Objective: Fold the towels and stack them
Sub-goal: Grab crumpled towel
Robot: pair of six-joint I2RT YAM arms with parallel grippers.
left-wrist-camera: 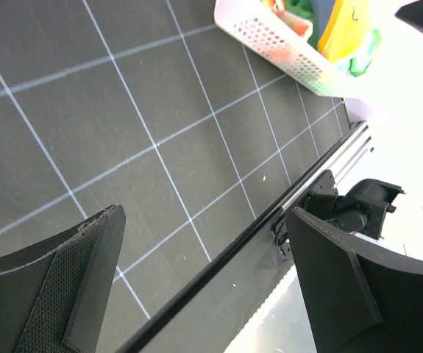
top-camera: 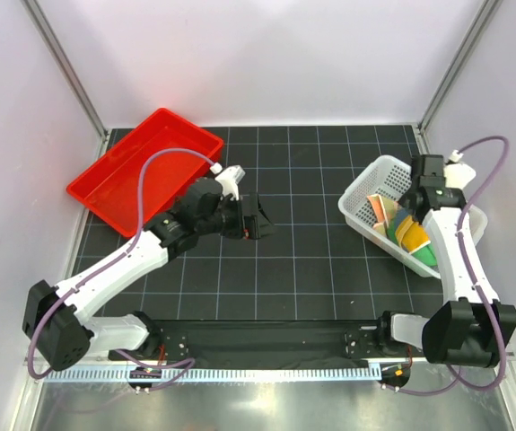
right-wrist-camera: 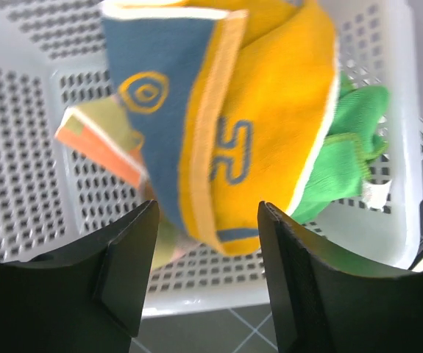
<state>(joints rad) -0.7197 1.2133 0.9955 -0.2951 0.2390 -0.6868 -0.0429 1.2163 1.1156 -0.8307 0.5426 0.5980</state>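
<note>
LEFT TO RIGHT: The red tray (top-camera: 141, 171) sits at the back left of the worktop (top-camera: 311, 269), with nothing visible in it. Just beside it your left arm (top-camera: 141, 256) reaches toward mid-worktop. Its jaws are spread about as wide as they go, with nothing between them, and they hang over bare black grid. No towel is laid out there, so by the look of it folding has not begun.

All three cloths are well to the right, bundled in the white basket (top-camera: 354, 199). The striped towel (top-camera: 383, 208) lies toward the basket's left end, the yellow-orange towel (right-wrist-camera: 277, 103) humps up in the middle, and the green towel (right-wrist-camera: 354, 129) is crumpled against its right side. Your right arm (top-camera: 459, 260) leans over the basket with its jaws parted to a middling gap, straddling the lower fold of the yellow-orange towel. Basket shows in the gap on each side of that fold, so nothing appears to be gripped yet.

Here is what could go wrong. The green towel touches the yellow-orange one, so if you close too deep or too far right you may pinch both and lift a tangle. If you close on the thin hem alone, the cloth may slip out partway up. The basket looks light and sits near the worktop's right edge. A fingertip that snags its perforated wall, or a towel that drags on the rim, could tip or shove it. The left jaws are too far away to steady it.
</note>
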